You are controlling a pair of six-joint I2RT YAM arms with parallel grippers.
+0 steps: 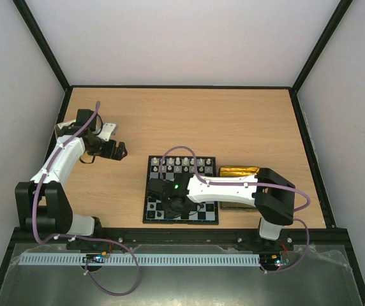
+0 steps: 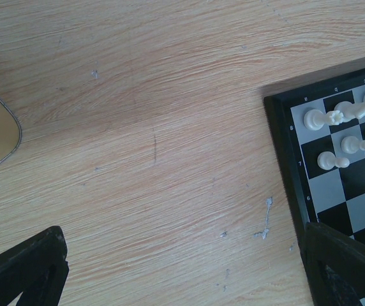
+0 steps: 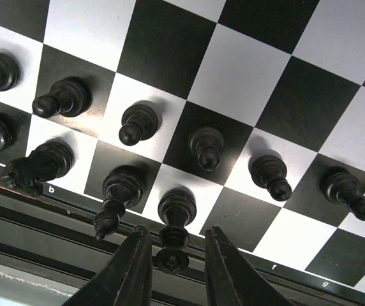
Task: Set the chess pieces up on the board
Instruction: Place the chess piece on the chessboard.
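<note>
Right gripper (image 3: 177, 231): jaws slightly spread astride one small black chess piece (image 3: 173, 220) on the checked black-and-white board (image 3: 233, 70), near edge of the wooden worktop (image 1: 233, 121). Left gripper (image 1: 121, 151): jaws wide apart, by the left edge.

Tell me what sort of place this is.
Probably a robot test cell in a lab: a wooden table boxed in by plain white walls on a black frame, a left arm and right arm bolted at its near edge, a small chessboard as the work.

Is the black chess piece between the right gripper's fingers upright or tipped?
Upright: the black chess piece stands on its base, not lying flat.
</note>
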